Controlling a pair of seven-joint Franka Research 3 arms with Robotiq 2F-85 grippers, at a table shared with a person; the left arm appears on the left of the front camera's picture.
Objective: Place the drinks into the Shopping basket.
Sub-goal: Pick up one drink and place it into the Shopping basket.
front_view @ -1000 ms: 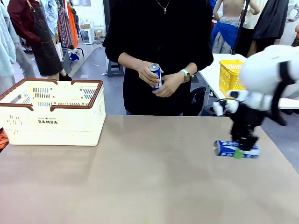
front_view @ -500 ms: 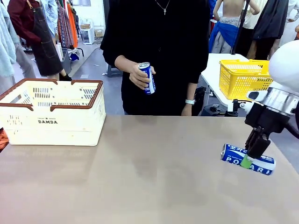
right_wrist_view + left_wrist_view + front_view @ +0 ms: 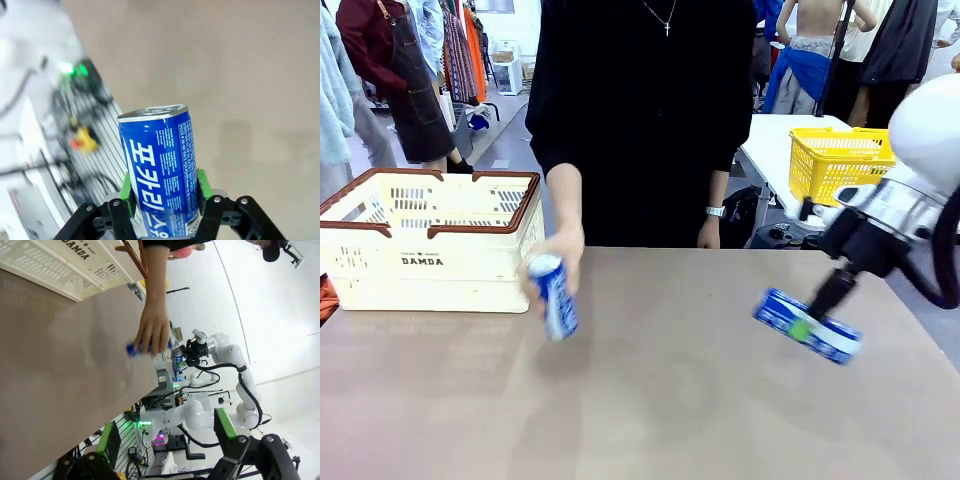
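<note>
My right gripper (image 3: 809,326) is shut on a blue and white can (image 3: 782,312) and holds it tilted in the air above the table's right side. In the right wrist view this can (image 3: 157,150) sits between the green pads (image 3: 127,194) of the right gripper (image 3: 164,190), silver top up. A person's hand (image 3: 560,250) holds a second blue can (image 3: 553,297) down near the tabletop, just right of the cream Shopping basket (image 3: 430,262). The left wrist view shows that hand (image 3: 154,330), its can (image 3: 135,348) and the basket (image 3: 60,262). My left gripper (image 3: 167,430) stands open with nothing in it.
A bright yellow basket (image 3: 840,160) stands on another table at the back right. The person stands at the far edge, in the middle. The brown tabletop (image 3: 660,400) lies bare in the centre and front.
My right gripper raised its can a little higher and carried it left, tilting it. The person's hand brought the other can from chest height down beside the basket.
</note>
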